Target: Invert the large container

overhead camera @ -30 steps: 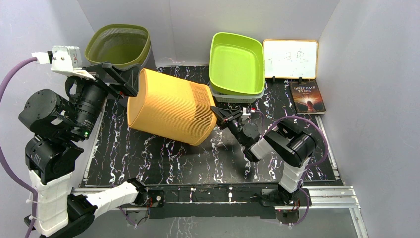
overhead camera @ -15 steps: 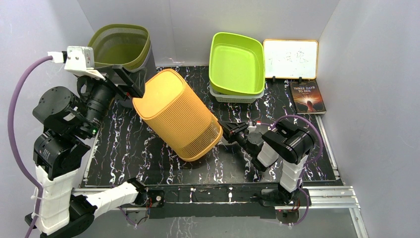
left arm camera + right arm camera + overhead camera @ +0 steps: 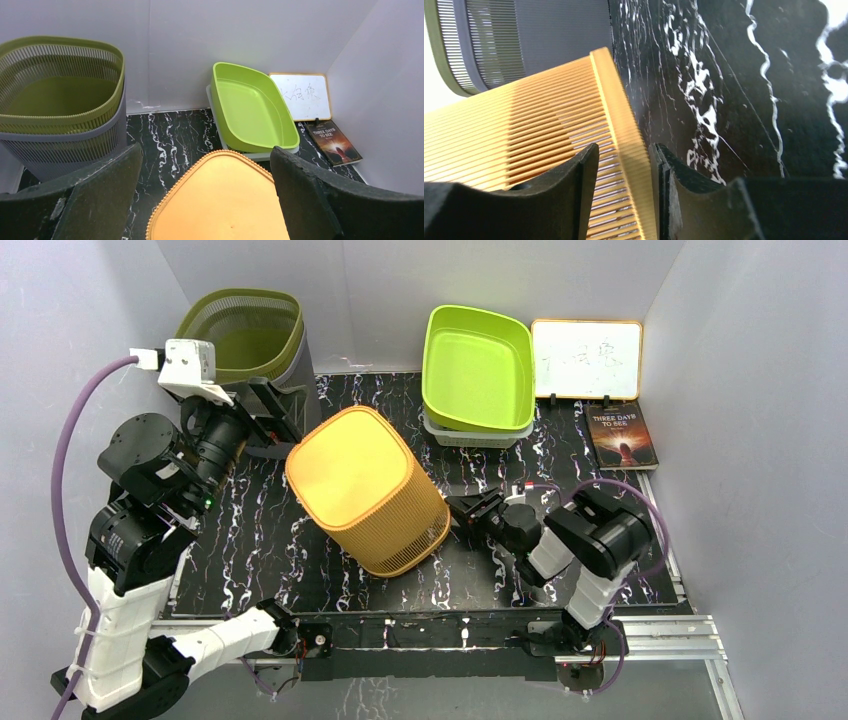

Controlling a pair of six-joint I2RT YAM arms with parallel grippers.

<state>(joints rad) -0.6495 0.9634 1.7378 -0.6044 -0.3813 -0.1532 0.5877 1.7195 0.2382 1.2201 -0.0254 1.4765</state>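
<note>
Top external: large orange ribbed plastic basket [image 3: 365, 490] sits mid-mat on the black white-veined tabletop [image 3: 300, 565], solid base facing up, mouth down, body leaning slightly to the rear-left. Can't tell if its rim lies flat.

Left gripper [image 3: 283, 423] hangs just above the base's rear-left corner, fingers spread wide, holding nothing.

Right gripper [image 3: 458, 514] is low at the basket's right side. Right wrist view: rim wall runs between the two fingers [image 3: 574, 175]. Can't tell whether it's clamped or let go.

Olive mesh bin [image 3: 240, 335] stands behind, apart.
</note>
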